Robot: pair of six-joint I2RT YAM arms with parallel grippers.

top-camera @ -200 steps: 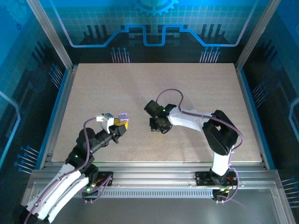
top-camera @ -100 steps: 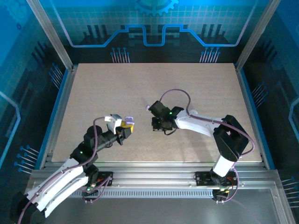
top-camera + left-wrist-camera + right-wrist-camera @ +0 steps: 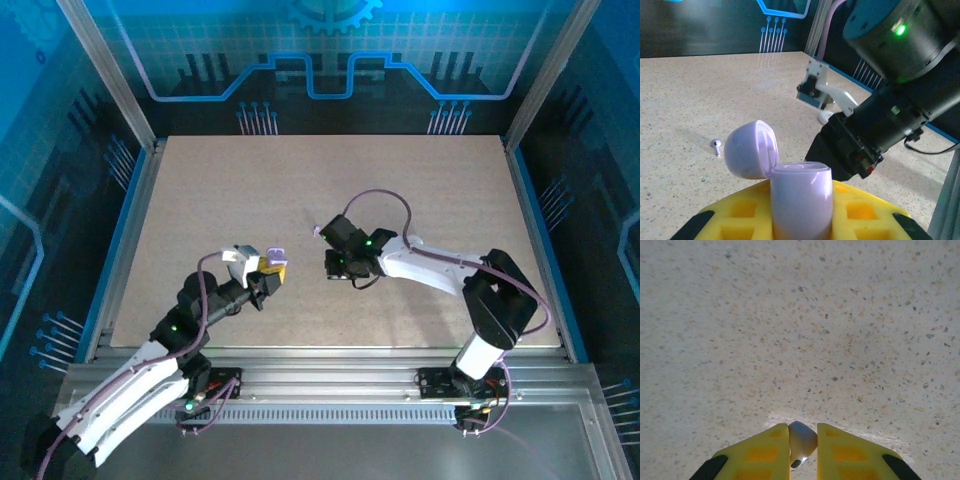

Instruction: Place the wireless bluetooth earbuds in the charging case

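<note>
On the left, the left arm [image 3: 190, 310] has its jaws closed on the charging case [image 3: 801, 200], clamping the lilac body between yellow pads [image 3: 740, 215] and holding it clear of the table [image 3: 400, 180]. The case's long axis is upright in the left wrist view. Its domed lid [image 3: 751, 149] is hinged open and tipped back to the left, so the mouth faces up. I cannot tell from here whether the wells inside are empty.

Beyond the lid and a little to its left, a second earbud [image 3: 716, 145] lies loose on the table, well apart from both sets of jaws.

To the right, across a short gap of bare table, the right arm [image 3: 430, 265] points its jaws down at the surface. They are shut on a pale earbud [image 3: 801, 439], whose rounded head is pinched between the yellow pads. Which way its stem runs cannot be told.

The coming move turns on one relation. The case's mouth lies to the left of the right jaws and opens upward, while the gripped earbud points down close to the table. In my judgement the right arm must lift, cross leftward and bring the earbud down over the opening, on the side away from the raised lid, while the left arm only steadies the case.
</note>
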